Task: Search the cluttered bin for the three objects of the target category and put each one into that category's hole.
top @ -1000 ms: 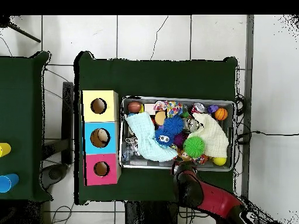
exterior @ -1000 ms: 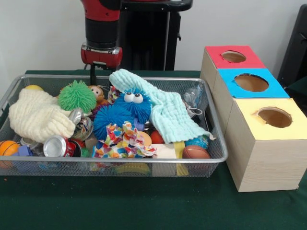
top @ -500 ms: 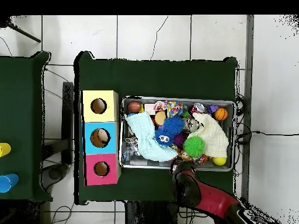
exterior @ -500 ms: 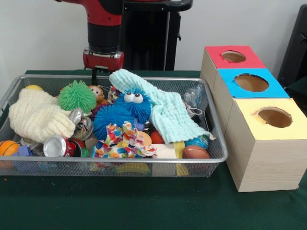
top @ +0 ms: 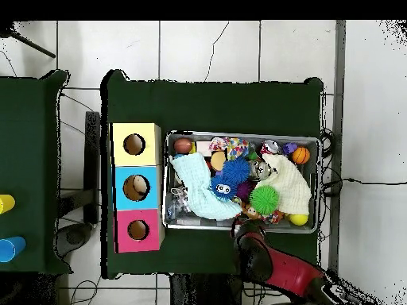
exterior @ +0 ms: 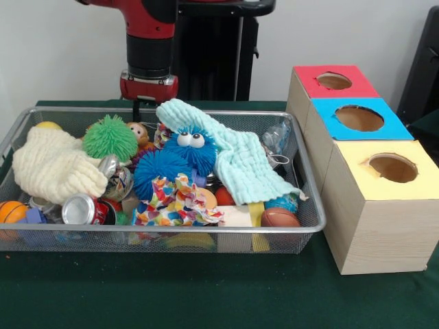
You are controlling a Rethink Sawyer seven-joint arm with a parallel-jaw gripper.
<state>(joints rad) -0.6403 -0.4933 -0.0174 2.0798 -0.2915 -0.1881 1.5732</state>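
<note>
The silver wire-mesh basket point(exterior: 171, 231) is full of clutter; it also shows in the overhead view point(top: 242, 135). A brown monkey point(exterior: 139, 132) peeks out at the basket's far side, between the green spiky ball and the blue fuzzy ball; in the overhead view the monkey point(top: 251, 211) lies at the basket's bottom edge. No tiger or duck shows. The red-surrounded hole point(exterior: 334, 81) tops the farthest wooden box point(top: 138, 230). My gripper point(exterior: 140, 113) hangs just inside the basket's far rim, close above and behind the monkey point(top: 245, 233). Its lower part is hidden by the toys.
Blue-surrounded point(exterior: 359, 118) and yellow-surrounded point(exterior: 392, 167) holes top the nearer boxes. In the basket lie a googly-eyed blue ball point(exterior: 191, 145), a green spiky ball point(exterior: 110, 137), a light blue cloth point(exterior: 236, 161), a cream cloth point(exterior: 55, 168), a can point(exterior: 82, 209) and a yellow ball point(exterior: 48, 126).
The arm's wrist has lowered slightly and shifted a little to the right in the front view. The objects in the basket have not moved.
</note>
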